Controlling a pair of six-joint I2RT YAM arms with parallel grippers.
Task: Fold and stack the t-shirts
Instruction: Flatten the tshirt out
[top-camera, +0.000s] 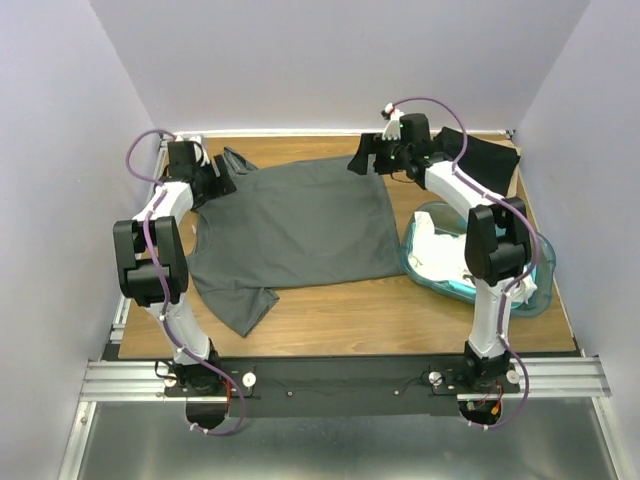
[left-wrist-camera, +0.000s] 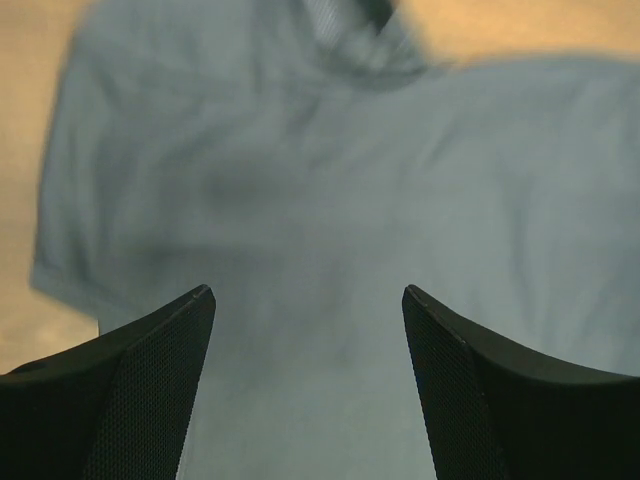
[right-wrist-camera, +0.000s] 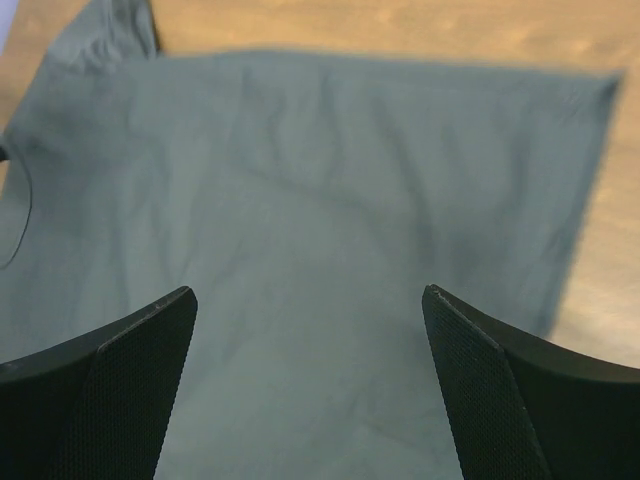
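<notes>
**Grippers wide over a limp grey shirt**

Left gripper (left-wrist-camera: 308, 290) and right gripper (right-wrist-camera: 309, 290) both stand with jaws well apart and hold nothing. Each is at the far side, the left by the far sleeve and the right by the far hem corner.

On the worktop (top-camera: 400, 312) the grey shirt (top-camera: 300, 225) lies spread flat across the middle, with its collar to the left and its hem to the right. To the right of it, the tub (top-camera: 441, 284) holds white shirts (top-camera: 436, 245). The black shirt (top-camera: 490, 155) lies behind the tub at the far right corner.

The grey shirt looks thin, light and quite limp, so it should sag between holds and drag on the wood. The firmest places to pinch are probably the seamed edges: the shoulder by the sleeve and the hem corner. Taking both together should lift the far edge evenly, whereas a pinch in the middle of the panel would likely just bunch the cloth.
</notes>
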